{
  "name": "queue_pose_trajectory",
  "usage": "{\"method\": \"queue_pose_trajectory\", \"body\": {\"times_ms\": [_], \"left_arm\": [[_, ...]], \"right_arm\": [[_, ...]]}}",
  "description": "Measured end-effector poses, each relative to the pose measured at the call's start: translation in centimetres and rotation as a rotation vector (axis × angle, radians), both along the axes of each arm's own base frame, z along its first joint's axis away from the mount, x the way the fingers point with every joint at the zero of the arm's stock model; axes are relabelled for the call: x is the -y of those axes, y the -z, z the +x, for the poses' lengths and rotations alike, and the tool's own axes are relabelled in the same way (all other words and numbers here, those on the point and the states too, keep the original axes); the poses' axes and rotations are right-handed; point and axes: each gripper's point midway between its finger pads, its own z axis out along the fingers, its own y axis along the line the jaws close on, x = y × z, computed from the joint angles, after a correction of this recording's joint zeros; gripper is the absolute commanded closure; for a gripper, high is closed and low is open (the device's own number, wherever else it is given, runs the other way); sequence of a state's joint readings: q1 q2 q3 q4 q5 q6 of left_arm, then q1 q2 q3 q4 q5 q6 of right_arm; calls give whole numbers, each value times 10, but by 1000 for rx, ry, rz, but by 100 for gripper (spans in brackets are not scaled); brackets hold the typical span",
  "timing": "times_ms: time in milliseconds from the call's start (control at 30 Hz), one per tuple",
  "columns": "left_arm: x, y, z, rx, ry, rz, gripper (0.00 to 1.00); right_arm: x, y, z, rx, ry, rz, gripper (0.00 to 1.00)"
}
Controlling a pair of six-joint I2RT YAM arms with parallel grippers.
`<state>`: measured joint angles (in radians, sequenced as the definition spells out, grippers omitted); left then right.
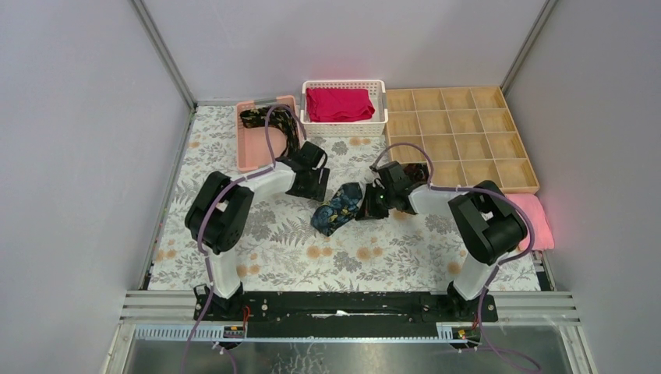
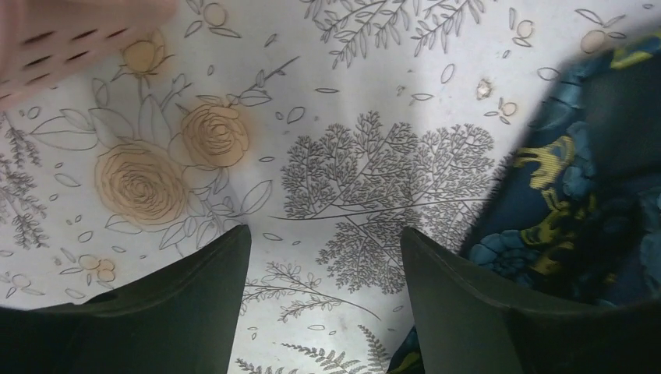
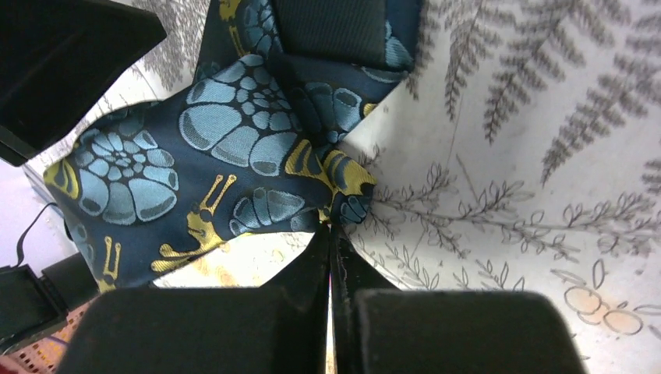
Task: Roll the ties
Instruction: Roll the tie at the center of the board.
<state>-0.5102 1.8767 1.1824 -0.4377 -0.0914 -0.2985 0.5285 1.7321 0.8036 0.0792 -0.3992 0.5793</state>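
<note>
A dark tie with a blue and gold floral pattern lies bunched and folded on the floral tablecloth at mid-table. My right gripper is at its right edge. In the right wrist view the gripper is shut, pinching a puckered corner of the tie. My left gripper hangs just left of the tie. In the left wrist view the gripper is open over bare cloth, and the tie lies outside its right finger. A second dark tie lies in the pink basket.
The pink basket stands at the back left, and its corner shows in the left wrist view. Behind the centre, a white basket holds a folded red cloth. A wooden compartment tray sits back right, a pink towel at the right edge.
</note>
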Motion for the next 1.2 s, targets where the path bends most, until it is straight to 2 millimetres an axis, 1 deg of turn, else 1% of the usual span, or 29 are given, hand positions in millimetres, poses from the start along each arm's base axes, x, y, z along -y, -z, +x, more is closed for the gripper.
{"method": "queue_pose_trajectory", "body": {"times_ms": [100, 267, 333, 400, 633, 767, 867, 1000, 1067, 1100, 1200], "left_arm": [[6, -1, 1, 7, 14, -24, 25], [11, -2, 2, 13, 23, -43, 25], [13, -2, 3, 16, 28, -56, 26], [17, -3, 3, 17, 36, -71, 27], [35, -5, 9, 31, 74, -151, 28], [38, -6, 12, 41, 82, -161, 28], [38, -6, 12, 44, 89, -160, 28], [38, -6, 12, 45, 93, -158, 28], [38, -5, 13, 45, 93, -157, 29], [38, -5, 13, 45, 93, -157, 29], [39, -5, 16, 48, 94, -159, 29]], "right_arm": [[-3, -2, 11, 11, 4, -13, 100], [-13, -9, 29, 31, 0, -11, 100], [-17, -8, 35, 35, -2, -8, 100], [-19, -5, 37, 30, -6, -10, 100], [-29, -3, 38, 19, -32, 0, 100], [-29, -5, 38, 33, -39, -5, 100], [-22, -16, 32, 59, -37, -14, 100], [-12, -45, 23, 115, -36, -16, 100], [-9, -54, 23, 141, -34, -20, 100], [-7, -55, 22, 148, -32, -25, 100], [2, -42, 15, 130, -26, -63, 100]]}}
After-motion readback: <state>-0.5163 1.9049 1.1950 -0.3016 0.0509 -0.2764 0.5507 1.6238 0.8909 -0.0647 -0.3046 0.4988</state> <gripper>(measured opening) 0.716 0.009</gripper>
